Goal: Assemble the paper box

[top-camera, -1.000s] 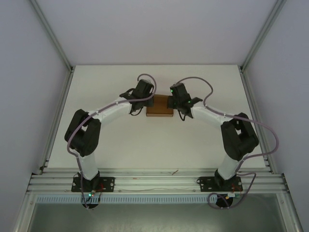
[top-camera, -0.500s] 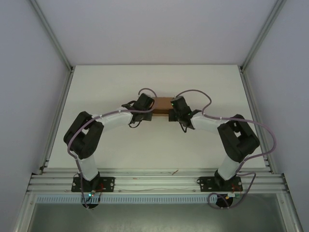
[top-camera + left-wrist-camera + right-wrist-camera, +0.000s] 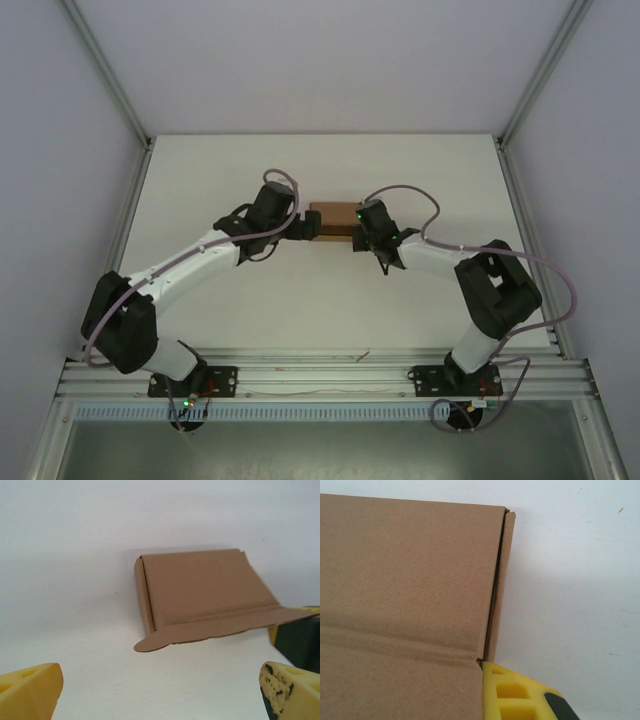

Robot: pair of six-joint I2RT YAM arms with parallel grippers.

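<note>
The paper box (image 3: pixel 330 220) lies at my 12 o'clock, past the middle of the worktop (image 3: pixel 330 300), with bare surface open all round it and its lid flap (image 3: pixel 215 627) lifted. My left claw (image 3: pixel 160 690) is spread wide just off the box's 9 o'clock end, touching nothing. My right claw (image 3: pixel 357 238) is pressed together, pinching the flap's 3 o'clock edge.

Matt cardbd paper box (image 3: pixel 200 587), smooth wht table (image 3: pixel 75 555).

White tabletop (image 3: pixel 320 300), pale grey walls (image 3: pixel 320 60), aluminium frame posts (image 3: pixel 108 70), slotted rail (image 3: pixel 320 368) along near edge.
</note>
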